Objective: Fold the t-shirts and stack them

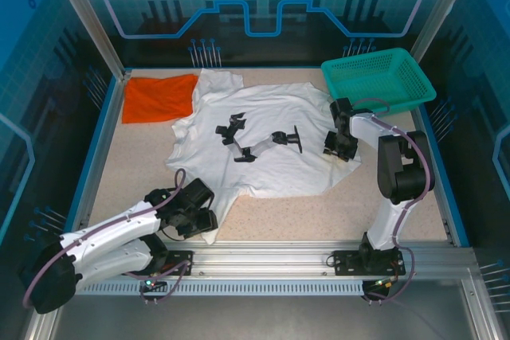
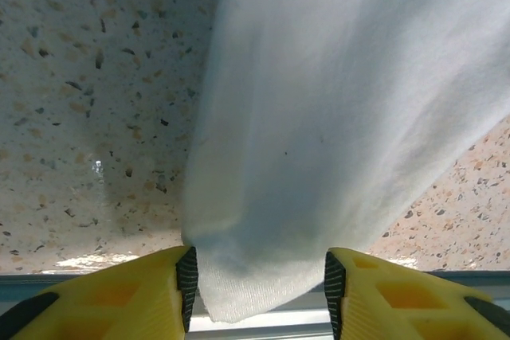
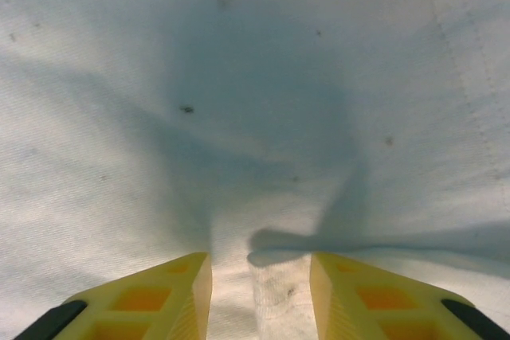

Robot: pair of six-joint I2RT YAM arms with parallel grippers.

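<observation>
Speckled beige stone-look tabletop (image 1: 143,157) takes up most of the overhead view, and honestly not much folding has happened as far as I can see. Biggest thing on it is the large white cloth t-shirt (image 1: 271,113) with the small black printed graphic (image 1: 259,142), lying spread open and a bit rumpled across the middle of the frame, collar toward the left, no fold in it that I can make out. Upper right there's a teal plastic mesh basket (image 1: 362,59), just beside the shirt's right edge. Upper left sits the plain orange-red cloth t-shirt (image 1: 159,97), bunched into a rough rectangle and touching the white one's sleeve; can't tell if that counts as properly folded. Nothing is stacked. The left gripper (image 1: 203,224), lower left of the frame, is down at the white shirt's lower sleeve near the table's front rail; in its wrist view the yellow fingers (image 2: 119,300) stand about half apart with the sleeve end between them, not pinched. The right gripper (image 1: 336,149) is on the shirt's right edge, jaws parted over a small raised ridge of fabric, not clamping it. So I'd say both folds and the stacking are left to do.
</observation>
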